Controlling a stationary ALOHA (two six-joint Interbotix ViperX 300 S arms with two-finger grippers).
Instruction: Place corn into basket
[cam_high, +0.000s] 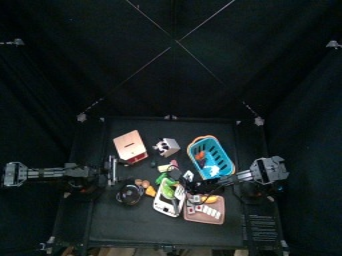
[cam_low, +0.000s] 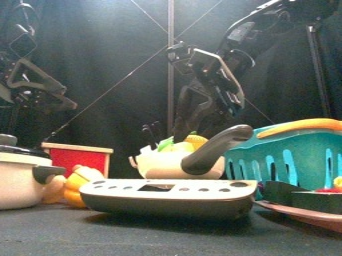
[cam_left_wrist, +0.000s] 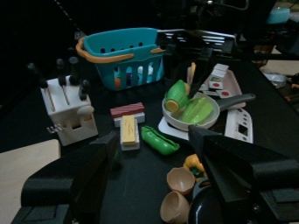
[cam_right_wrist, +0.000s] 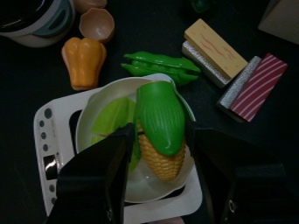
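The corn (cam_right_wrist: 162, 129), yellow with a green husk, lies in a white pan (cam_right_wrist: 103, 122) near the table's middle. My right gripper (cam_right_wrist: 163, 147) is open right over it, one jaw on each side of the corn's lower end. In the top view this gripper (cam_high: 187, 183) is just in front of the teal basket (cam_high: 210, 152), which stands at the right. The left wrist view shows the basket (cam_left_wrist: 117, 54), the corn (cam_left_wrist: 177, 94) and the right arm above them. My left gripper (cam_left_wrist: 156, 149) is open and empty at the table's left (cam_high: 107, 178).
Beside the pan lie a green pea pod (cam_right_wrist: 163, 61), an orange squash (cam_right_wrist: 82, 63), a wafer block (cam_right_wrist: 216, 48) and a red striped piece (cam_right_wrist: 254, 83). A knife block (cam_left_wrist: 65, 105), a red box (cam_low: 80, 158) and a pot (cam_low: 20, 175) stand to the left.
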